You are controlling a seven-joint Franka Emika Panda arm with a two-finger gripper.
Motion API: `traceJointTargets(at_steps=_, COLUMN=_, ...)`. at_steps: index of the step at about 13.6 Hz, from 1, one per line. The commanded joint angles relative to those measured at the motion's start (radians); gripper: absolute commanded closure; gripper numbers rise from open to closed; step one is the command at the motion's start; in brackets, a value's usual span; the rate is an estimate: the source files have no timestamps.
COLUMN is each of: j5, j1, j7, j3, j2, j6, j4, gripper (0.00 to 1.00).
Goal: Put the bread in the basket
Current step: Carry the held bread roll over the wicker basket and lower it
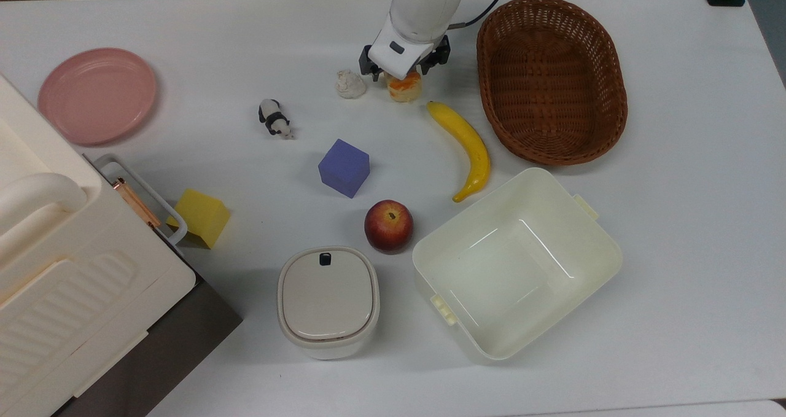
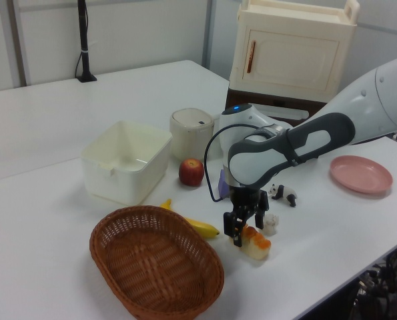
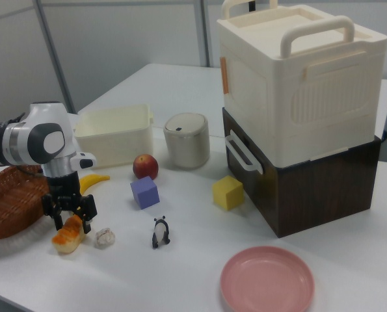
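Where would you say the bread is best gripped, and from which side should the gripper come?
Probably across its narrow middle, from straight above. The bread lies flat on the table, its pale long sides free for the fingers. The gripper already straddles it, open. The whitish figurine sits close beside one end, so fingers are better kept on the long sides.

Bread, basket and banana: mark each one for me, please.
bread (image 3: 66, 238): right view, glazed orange top near its end.
basket (image 1: 552, 76): top view, woven inner floor.
banana (image 1: 468, 142): top view, middle of its curved yellow body.
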Motion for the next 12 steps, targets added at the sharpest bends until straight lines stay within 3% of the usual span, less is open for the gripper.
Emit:
traceJointTargets(at_steps=1, j5=-0.037, j1=-0.011, j7=0.020, j3=0.017, j2=0.013, j6=0.029, j4=-0.001, gripper=0.56)
traceJointTargets(at_steps=2, j5=-0.038, j1=-0.009, j7=0.020, j3=0.016, j2=0.015, j6=0.032, j4=-0.001, gripper=0.96)
traceJointTargets(at_steps=8, j5=-0.036, j1=-0.017, j7=0.027, j3=0.017, j2=-0.013, j6=0.040, j4=0.033, gripper=0.97)
traceJointTargets(at_steps=12, j5=-0.028, j1=-0.037, j7=0.059, j3=0.016, j2=-0.128, j6=0.032, j4=0.075, gripper=0.97)
